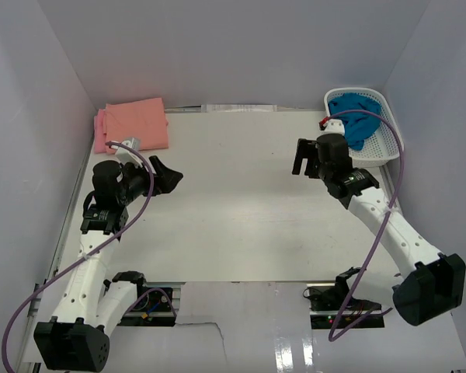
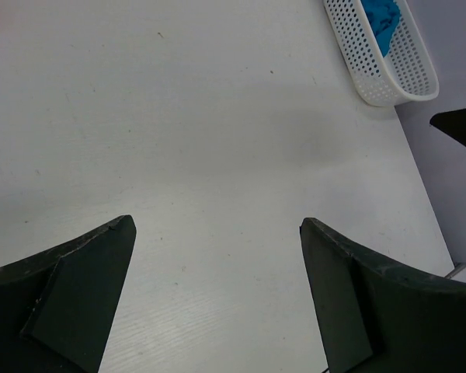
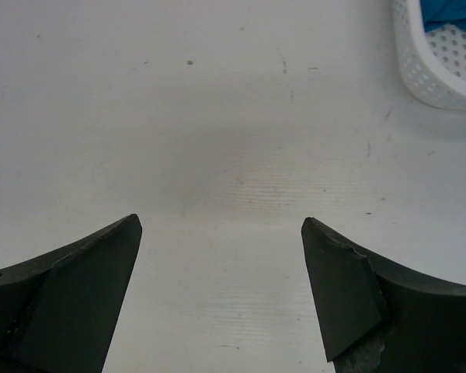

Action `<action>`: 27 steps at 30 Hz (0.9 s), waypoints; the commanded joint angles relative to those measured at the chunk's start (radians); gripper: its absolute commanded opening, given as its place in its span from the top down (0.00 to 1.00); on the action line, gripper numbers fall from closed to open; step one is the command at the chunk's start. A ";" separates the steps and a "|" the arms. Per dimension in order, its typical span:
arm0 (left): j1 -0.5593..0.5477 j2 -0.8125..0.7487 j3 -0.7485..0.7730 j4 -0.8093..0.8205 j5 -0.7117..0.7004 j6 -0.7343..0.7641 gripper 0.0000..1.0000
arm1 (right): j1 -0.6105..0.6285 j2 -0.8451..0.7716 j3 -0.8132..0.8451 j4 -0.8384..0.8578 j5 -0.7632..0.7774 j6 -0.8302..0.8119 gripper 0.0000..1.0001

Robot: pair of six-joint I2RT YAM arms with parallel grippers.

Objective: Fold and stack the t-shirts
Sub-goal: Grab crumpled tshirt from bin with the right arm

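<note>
Looking down from the top camera, we log the salmon-orange t-shirt (image 1: 137, 124) folded over the pink t-shirt (image 1: 99, 134) at the far left corner of the table (image 1: 233, 225), just beyond the left gripper (image 1: 171, 176) and apart from it. The teal-blue t-shirt (image 1: 356, 116) lies crumpled in the basket (image 1: 390, 148) at far right, just behind the right gripper (image 1: 303, 158). Left wrist: we see its fingers (image 2: 78, 287) spread, nothing between; basket and teal cloth well off, upper right. Right wrist: fingers likewise parted and bare; basket corner with teal cloth near, upper right.
</note>
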 commanded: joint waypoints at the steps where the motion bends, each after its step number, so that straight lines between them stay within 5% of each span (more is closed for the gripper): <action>1: 0.004 -0.049 0.021 0.012 0.031 0.016 0.02 | -0.028 0.073 0.096 -0.021 0.184 0.036 0.10; 9: 0.004 -0.040 0.015 0.018 0.058 0.021 0.02 | -0.325 0.426 0.396 -0.046 0.129 0.066 0.10; 15: 0.004 -0.037 0.010 0.018 0.069 0.019 0.02 | -0.414 0.631 0.574 -0.058 0.254 0.080 0.05; 23: 0.004 -0.023 0.010 0.021 0.075 0.021 0.02 | -0.537 0.909 0.817 -0.063 0.150 0.101 0.00; 27: 0.004 -0.009 0.010 0.024 0.080 0.021 0.02 | -0.562 1.041 0.970 -0.069 0.077 0.101 0.06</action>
